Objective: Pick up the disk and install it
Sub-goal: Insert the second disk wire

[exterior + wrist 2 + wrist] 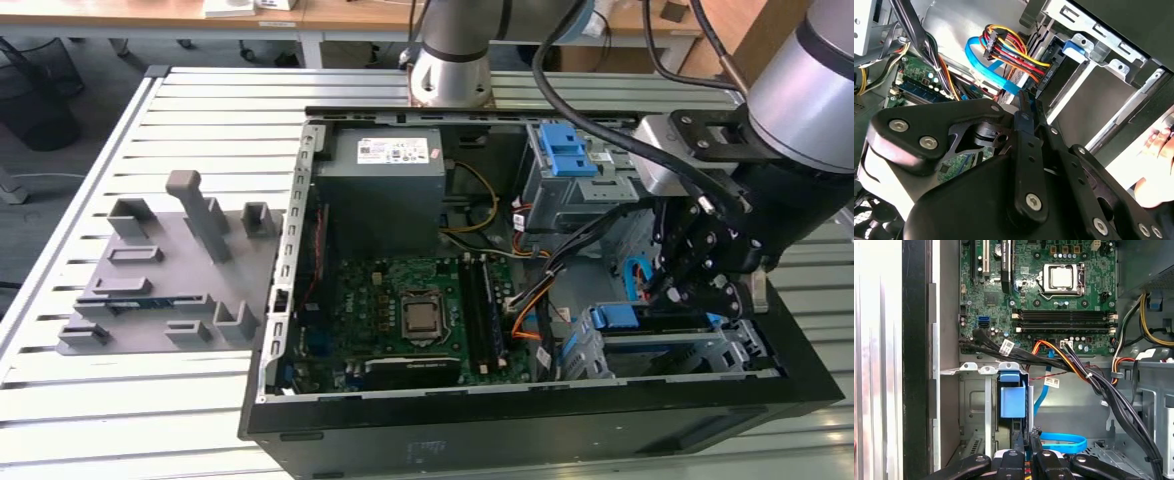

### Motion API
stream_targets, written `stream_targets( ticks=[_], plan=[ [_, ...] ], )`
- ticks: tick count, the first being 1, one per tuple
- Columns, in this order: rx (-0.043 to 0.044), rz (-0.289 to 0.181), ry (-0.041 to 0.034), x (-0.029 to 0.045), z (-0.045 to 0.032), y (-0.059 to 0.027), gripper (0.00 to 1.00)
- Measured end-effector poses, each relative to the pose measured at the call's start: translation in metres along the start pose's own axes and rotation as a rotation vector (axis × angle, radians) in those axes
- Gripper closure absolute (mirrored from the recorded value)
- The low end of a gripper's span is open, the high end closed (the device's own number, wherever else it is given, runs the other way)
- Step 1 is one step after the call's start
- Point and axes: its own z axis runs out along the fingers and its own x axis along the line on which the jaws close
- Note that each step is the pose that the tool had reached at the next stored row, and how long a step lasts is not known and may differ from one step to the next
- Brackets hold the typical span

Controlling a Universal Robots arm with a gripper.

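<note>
The disk (638, 321) sits in the metal drive cage (727, 350) at the near corner of the open computer case, on the exterior view's right. Its blue bracket (1013, 400) shows edge-on between the cage rails in the first wrist view, and as a blue tab (1074, 47) in the second wrist view. My gripper (681, 295) hangs just above the cage. Its fingers (1030, 432) are almost shut right beside the blue bracket, most likely with something thin between them. In the second wrist view the fingertips (1029, 97) are close to the cable plugs at the disk's end.
Coloured power wires (1014, 50) and a blue flat cable (1064, 442) lie close to the fingers. The motherboard (414, 300), a grey power-supply box (380, 185) and a second cage with light-blue tabs (567, 150) fill the case. A grey fixture plate (167, 270) lies beside it. A person's hand (1154, 165) is near the case.
</note>
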Motion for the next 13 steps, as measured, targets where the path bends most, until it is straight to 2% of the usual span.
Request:
stream_targets(
  ticks=[13],
  plan=[
    [0.0, 0.0, -0.0005, 0.0022, 0.0022, -0.0014, 0.84]
  ],
)
